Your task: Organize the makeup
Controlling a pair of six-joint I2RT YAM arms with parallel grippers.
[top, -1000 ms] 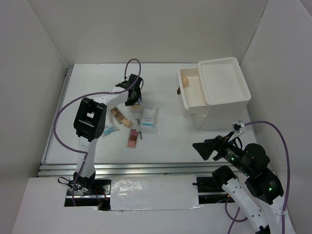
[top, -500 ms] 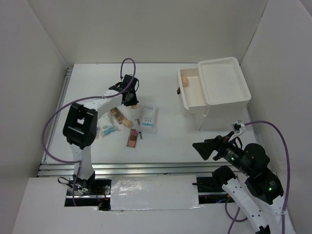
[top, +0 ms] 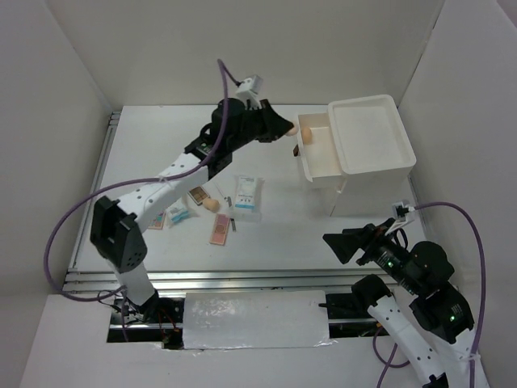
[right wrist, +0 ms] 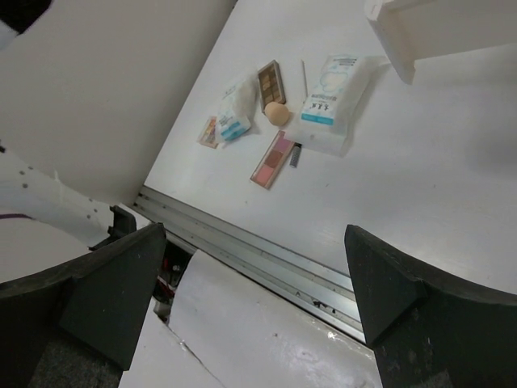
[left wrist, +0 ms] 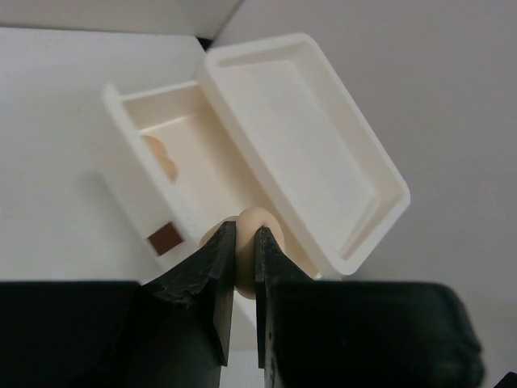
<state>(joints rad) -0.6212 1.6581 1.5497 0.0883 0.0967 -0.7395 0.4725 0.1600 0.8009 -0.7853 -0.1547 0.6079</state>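
- Beige foam is what I hold: an egg-shaped sponge (left wrist: 247,229), pinched at its middle between the two fingers of my left pincer (left wrist: 245,267), which is closed on it.
- It sits right at the front wall of the open drawer (left wrist: 202,158) of the white box (top: 371,137). I cannot tell whether it is already over the inside.
- The sponge looks light and soft. My fingers stand close together, so I judge the foam squeezed. It should not break, but it may spring or roll on release, so letting go low inside the drawer seems wise.
- A second sponge (left wrist: 157,152) lies in the drawer's far corner.
- My right pincer (top: 333,247) is spread wide and empty, well apart from everything.
- On the table (right wrist: 420,186) a third sponge (right wrist: 277,113) is best taken across its belly.
- A pink palette (right wrist: 273,159) and a brown palette (right wrist: 271,83) look flat, stiff and probably slick, so I would grip them by the long edges.
- A white-and-blue packet (right wrist: 331,89) looks limp and thin, best nipped at one edge.
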